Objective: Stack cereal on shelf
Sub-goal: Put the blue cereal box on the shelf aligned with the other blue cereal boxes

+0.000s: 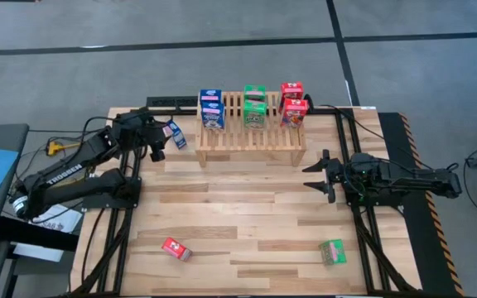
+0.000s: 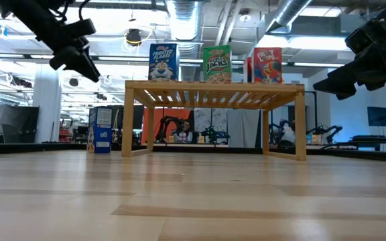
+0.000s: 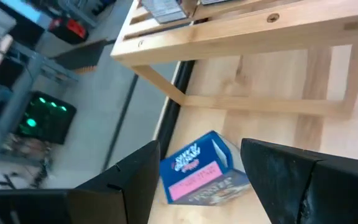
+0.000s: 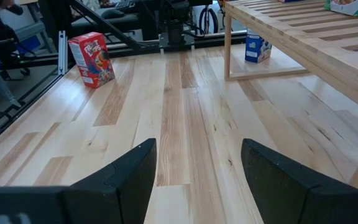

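Observation:
The slatted wood shelf [image 1: 251, 136] stands at the table's far middle. Two blue [image 1: 213, 109], two green [image 1: 255, 103] and two red boxes [image 1: 293, 102] stand on it. A third blue box [image 1: 175, 134] stands upright on the table by the shelf's left end; it also shows in the low view [image 2: 100, 139]. My left gripper [image 1: 161, 142] hangs open above it, a finger on either side in the left wrist view [image 3: 199, 148], not touching. My right gripper [image 1: 311, 176] is open and empty, right of the table's middle.
A red box [image 1: 175, 248] lies near the table's front left and a green box [image 1: 332, 252] near the front right. The red box also shows in the right wrist view [image 4: 92, 59]. Bare planks lie between the shelf and these boxes.

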Available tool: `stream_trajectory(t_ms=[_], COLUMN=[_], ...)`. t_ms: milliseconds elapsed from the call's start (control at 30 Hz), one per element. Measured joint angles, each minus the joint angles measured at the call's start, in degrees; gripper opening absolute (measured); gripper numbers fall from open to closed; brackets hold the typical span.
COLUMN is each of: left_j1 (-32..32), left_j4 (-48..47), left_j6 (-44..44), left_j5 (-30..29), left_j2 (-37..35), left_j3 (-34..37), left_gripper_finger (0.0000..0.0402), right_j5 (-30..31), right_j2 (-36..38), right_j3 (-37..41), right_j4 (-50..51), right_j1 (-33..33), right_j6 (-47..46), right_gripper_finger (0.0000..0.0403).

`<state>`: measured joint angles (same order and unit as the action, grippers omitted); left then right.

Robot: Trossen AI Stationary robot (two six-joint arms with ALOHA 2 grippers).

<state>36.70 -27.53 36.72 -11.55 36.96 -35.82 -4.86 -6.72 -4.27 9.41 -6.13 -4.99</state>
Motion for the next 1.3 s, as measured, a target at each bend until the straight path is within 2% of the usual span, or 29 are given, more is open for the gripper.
stream_trajectory(t_ms=[300, 633, 967, 1100, 1300], left_j1=[-1.04, -3.71, -0.53, 2.22, 5.18], left_j4=[2.00, 2.65, 6.36, 2.29, -13.19], left_j6=[10.92, 12.83, 19.85, 21.32, 21.24], left_j5=[0.67, 0.63, 3.13, 5.52, 5.83], left_j2=[3.05, 3.55, 5.72, 10.74, 19.84], left_j3=[-0.80, -0.80, -1.20, -5.40, -16.97], left_gripper_finger=[0.0218, 0.0219, 0.0280, 0.0290, 0.0291], right_j5=[0.02, 0.00, 0.02, 0.01, 0.04], right_j2=[0.02, 0.01, 0.02, 0.01, 0.01], right_j3=[0.00, 0.00, 0.00, 0.02, 0.01], right_j4=[0.00, 0.00, 0.00, 0.00, 0.00], right_j1=[0.00, 0.00, 0.00, 0.00, 0.00], right_j6=[0.00, 0.00, 0.00, 0.00, 0.00], right_gripper_finger=[0.0261, 0.0261, 0.0261, 0.0261, 0.0261])
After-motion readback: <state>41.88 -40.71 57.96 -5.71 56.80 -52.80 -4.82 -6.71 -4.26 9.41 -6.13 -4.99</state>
